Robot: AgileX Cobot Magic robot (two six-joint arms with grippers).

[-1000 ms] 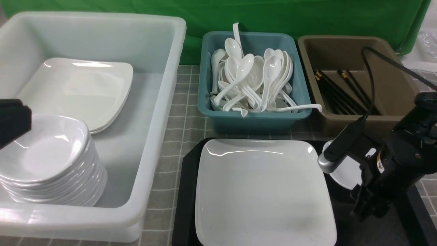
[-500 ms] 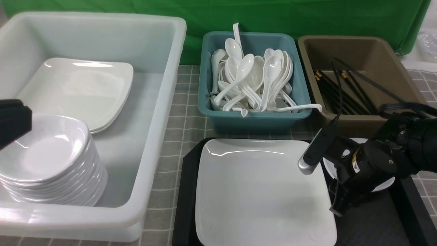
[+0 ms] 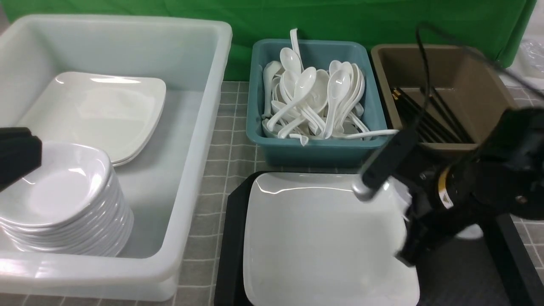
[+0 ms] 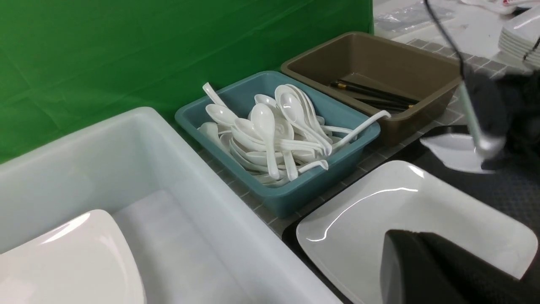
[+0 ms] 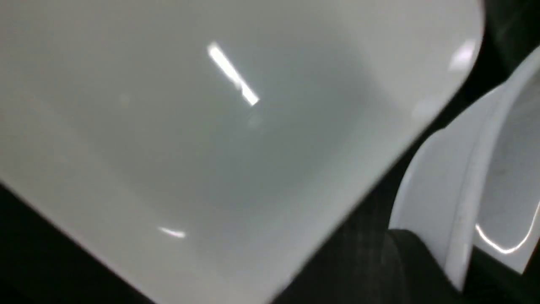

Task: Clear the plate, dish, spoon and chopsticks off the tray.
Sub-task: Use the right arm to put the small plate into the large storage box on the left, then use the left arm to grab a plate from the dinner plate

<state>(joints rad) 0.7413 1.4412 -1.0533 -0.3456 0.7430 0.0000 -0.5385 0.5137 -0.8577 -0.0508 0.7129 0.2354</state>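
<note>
Right gripper pinches the small dish by its rim (the only hold a shallow dish offers) above the tray; left gripper shut, empty.

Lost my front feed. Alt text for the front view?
The blurred right arm reaches low over the right side of the black tray, beside the large white plate, hiding most of a small dish. To the left stands a white tub of plates and dishes; behind stand a teal bin of spoons and a brown bin of chopsticks.
</note>
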